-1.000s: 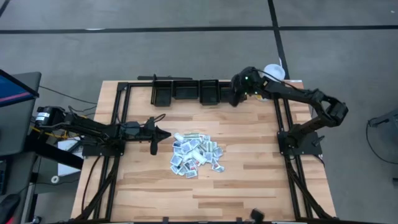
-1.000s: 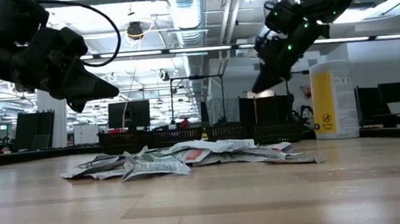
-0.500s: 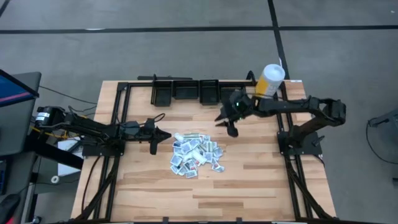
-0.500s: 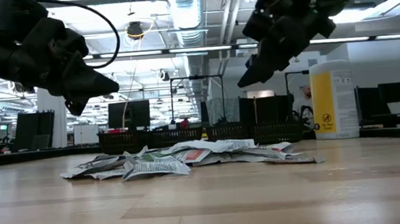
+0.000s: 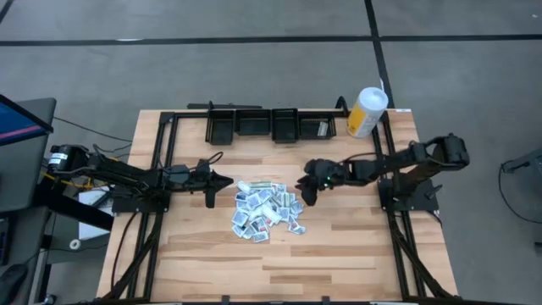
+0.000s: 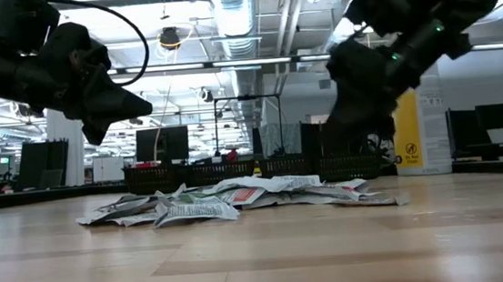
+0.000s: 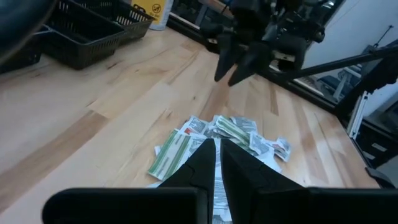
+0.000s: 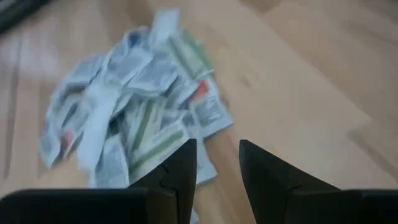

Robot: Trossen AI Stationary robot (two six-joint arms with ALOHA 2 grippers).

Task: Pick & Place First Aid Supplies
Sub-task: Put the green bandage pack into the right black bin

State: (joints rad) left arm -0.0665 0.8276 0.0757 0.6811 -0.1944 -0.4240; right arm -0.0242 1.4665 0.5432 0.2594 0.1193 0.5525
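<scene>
Since a second ago the right gripper (image 5: 308,193) has swung from the bins (image 5: 269,125) at the frame's upper centre down to the right edge of the first aid supplies (image 5: 265,210), fingers parted, holding nothing. Left of centre, the left gripper (image 5: 218,181) hangs just beside the heap's upper-left edge, fingers nearly together, empty. Supplies lie heaped mid-table; a white-and-yellow canister (image 5: 367,112) stands upper right.

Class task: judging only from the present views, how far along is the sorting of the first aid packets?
Barely begun. One bin seems to hold something; the others look empty. The right tool, open and empty, is at the packet pile. The left tool waits beside it, shut. Nearly every packet remains.
</scene>
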